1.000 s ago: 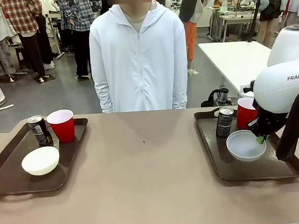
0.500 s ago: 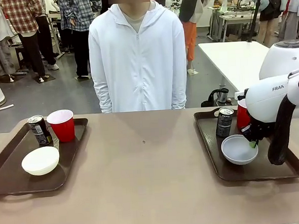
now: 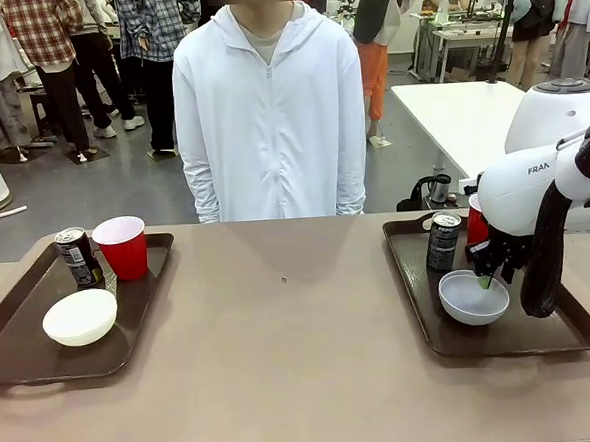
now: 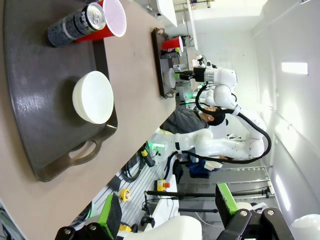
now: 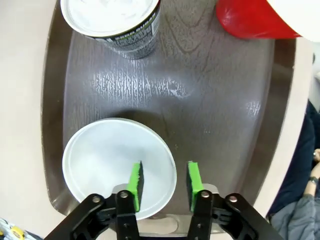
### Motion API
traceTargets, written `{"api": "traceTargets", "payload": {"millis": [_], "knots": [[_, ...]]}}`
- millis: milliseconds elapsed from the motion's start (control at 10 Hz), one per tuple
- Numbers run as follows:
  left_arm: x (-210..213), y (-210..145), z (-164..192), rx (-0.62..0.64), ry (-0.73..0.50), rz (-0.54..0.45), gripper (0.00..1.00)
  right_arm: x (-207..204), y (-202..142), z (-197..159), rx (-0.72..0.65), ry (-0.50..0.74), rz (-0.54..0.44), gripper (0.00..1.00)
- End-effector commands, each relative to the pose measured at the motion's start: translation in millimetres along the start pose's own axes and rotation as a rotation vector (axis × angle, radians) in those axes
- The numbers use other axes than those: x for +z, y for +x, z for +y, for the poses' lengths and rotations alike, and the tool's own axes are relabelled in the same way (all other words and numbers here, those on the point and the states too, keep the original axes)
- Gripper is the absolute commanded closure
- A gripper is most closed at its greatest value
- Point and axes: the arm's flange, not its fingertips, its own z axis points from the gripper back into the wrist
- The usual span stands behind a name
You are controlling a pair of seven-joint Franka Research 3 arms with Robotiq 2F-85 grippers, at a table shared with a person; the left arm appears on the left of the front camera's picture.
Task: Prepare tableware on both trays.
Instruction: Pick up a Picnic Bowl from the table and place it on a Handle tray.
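1. Now the right gripper (image 5: 162,182) straddles the rim of the pale grey-blue bowl (image 3: 473,297): one green pad is inside the bowl, the other outside, with a clear gap to the rim on each side, so the jaws are narrowly apart and hold nothing.
2. This bowl sits flat on the right tray (image 3: 418,309), near its front part, with a dark can (image 3: 443,241) and a red cup (image 3: 475,223) behind it.
3. On the left tray (image 3: 18,362) stand the cream-white bowl (image 3: 79,316), a second can (image 3: 76,256) and a second red cup (image 3: 123,247).
4. Probably the bowl is light, stiff and smooth, so it can slide on the tray or slip from the pads; the thin rim is the only good place to pinch it.
5. The left gripper (image 4: 167,212) hangs well away from the left tray, its pads wide apart and empty.
6. In the front view the right arm covers most of the red cup and the far edge of the bowl, and I cannot tell whether the pads touch the bowl.
7. The person stands behind the table; the hands are hidden by its far edge.
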Motion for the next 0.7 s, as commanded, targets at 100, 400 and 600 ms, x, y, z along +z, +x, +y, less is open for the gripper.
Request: {"api": "traceTargets", "payload": {"millis": [100,400,600], "knots": [[0,-3,-2,0.009,0.018,0.003,0.0,30,-8,3,-0.009,-0.008,0.041,0.41],[0,-3,-2,0.009,0.018,0.003,0.0,87,-34,7,-0.063,0.023,0.022,0.11],[0,-3,-2,0.009,0.018,0.003,0.0,116,-49,6,-0.067,0.043,0.0,0.0]]}}
